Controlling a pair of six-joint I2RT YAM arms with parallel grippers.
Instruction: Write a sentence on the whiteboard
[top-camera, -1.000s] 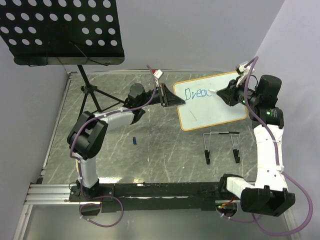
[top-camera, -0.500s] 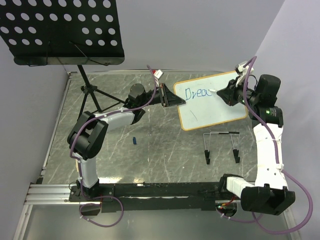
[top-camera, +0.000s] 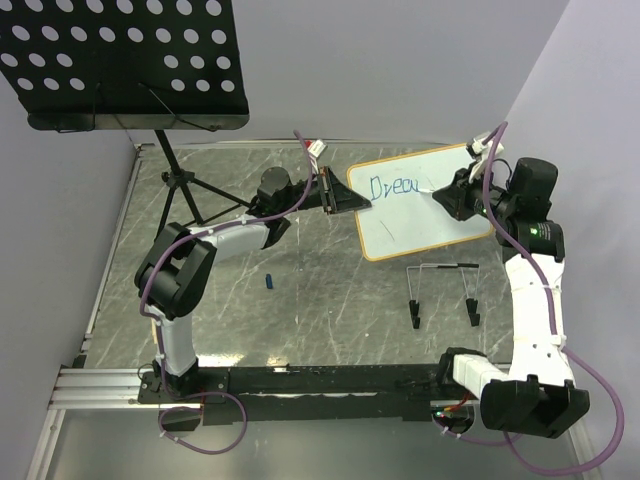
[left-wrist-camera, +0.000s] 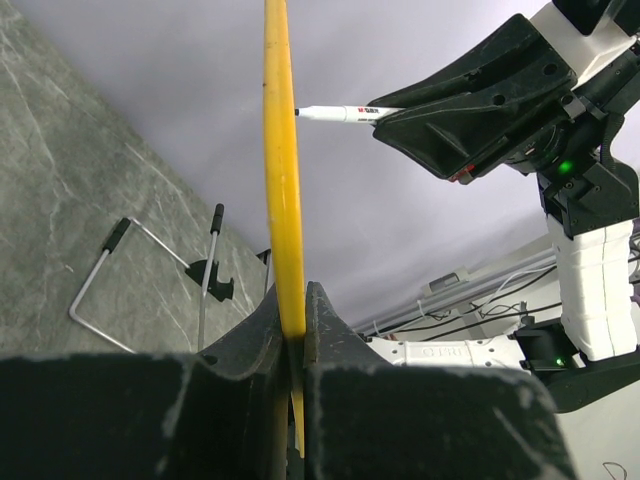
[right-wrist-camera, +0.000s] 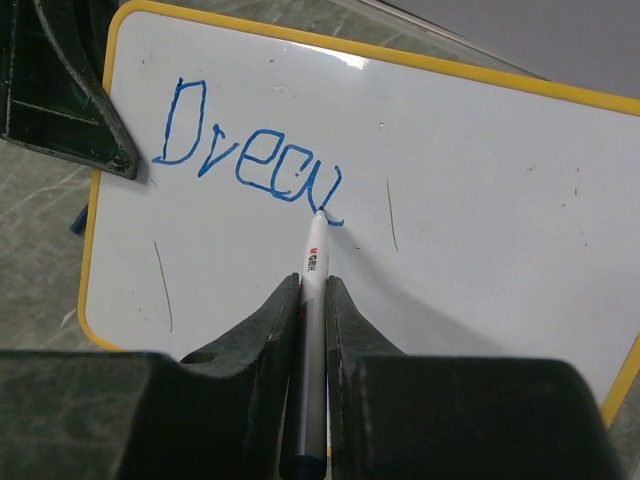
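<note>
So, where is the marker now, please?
In the right wrist view, the marker is clamped in the right gripper, its tip on the whiteboard at the writing's end.

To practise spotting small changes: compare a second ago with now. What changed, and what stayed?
The right gripper, shut on the marker, moved the tip a little further along the whiteboard, adding a stroke to the blue writing. Nothing was taken up or let go. The left gripper still clamps the board's edge; board, wire stand and music stand stayed put.
</note>
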